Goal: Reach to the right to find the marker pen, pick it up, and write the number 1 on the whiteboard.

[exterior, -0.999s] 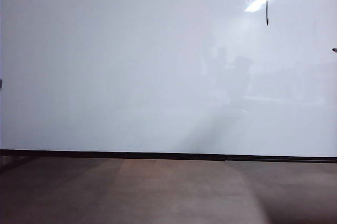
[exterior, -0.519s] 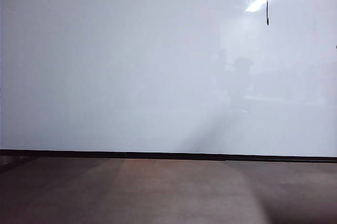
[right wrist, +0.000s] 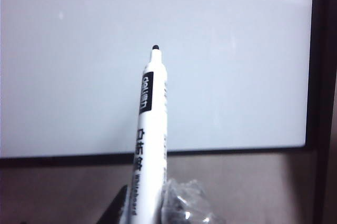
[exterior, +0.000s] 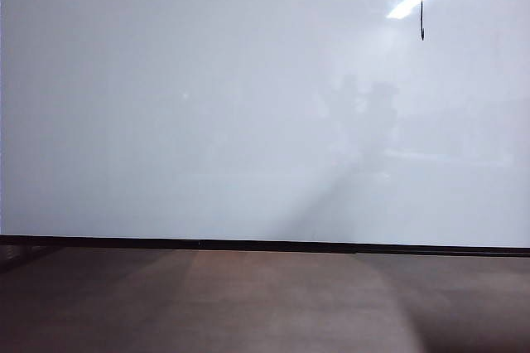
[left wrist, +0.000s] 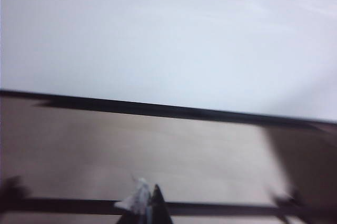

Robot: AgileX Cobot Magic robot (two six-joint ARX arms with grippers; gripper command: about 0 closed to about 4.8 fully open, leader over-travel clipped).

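Neither arm shows in the exterior view, and the blurred left wrist view catches only the tips of the left gripper [left wrist: 150, 205] at the frame's edge, too cut off to tell their spread. The right gripper [right wrist: 152, 211], mostly cropped, pinches the marker pen [right wrist: 149, 134], uncapped tip aimed at the whiteboard [exterior: 207, 104]. The number 1 [exterior: 421, 2] stands at the board's 1 o'clock corner, above the brown surface [exterior: 265, 303].

Glossy white whiteboard [exterior: 207, 104] bears a black number 1 [exterior: 421, 3]; white marker pen [right wrist: 149, 145], black tip.
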